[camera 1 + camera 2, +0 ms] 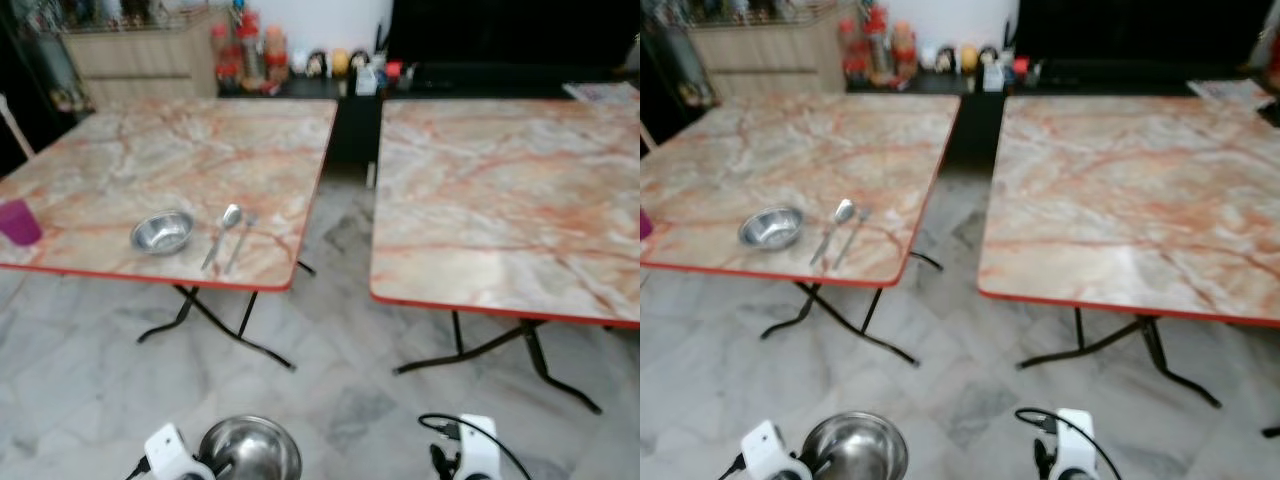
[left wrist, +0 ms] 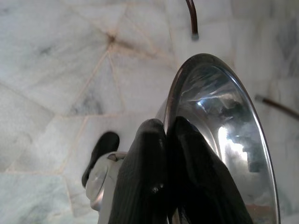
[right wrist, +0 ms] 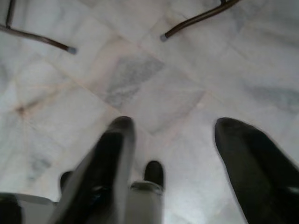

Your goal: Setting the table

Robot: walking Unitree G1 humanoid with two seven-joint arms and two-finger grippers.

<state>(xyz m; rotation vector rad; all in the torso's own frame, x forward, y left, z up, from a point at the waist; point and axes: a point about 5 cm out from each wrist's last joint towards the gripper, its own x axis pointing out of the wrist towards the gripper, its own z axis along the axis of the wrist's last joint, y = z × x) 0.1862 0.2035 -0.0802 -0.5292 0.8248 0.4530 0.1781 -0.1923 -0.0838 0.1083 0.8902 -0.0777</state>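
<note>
Fingers of the left gripper pinch a steel bowl's rim; right gripper gapes empty. Carry it level, probably to the bare right table.

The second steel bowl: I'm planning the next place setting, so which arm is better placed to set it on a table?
Left. The left gripper is already shut on the rim of the second steel bowl. The right gripper hangs open over the floor, holding nothing. The right table looks unset.
</note>
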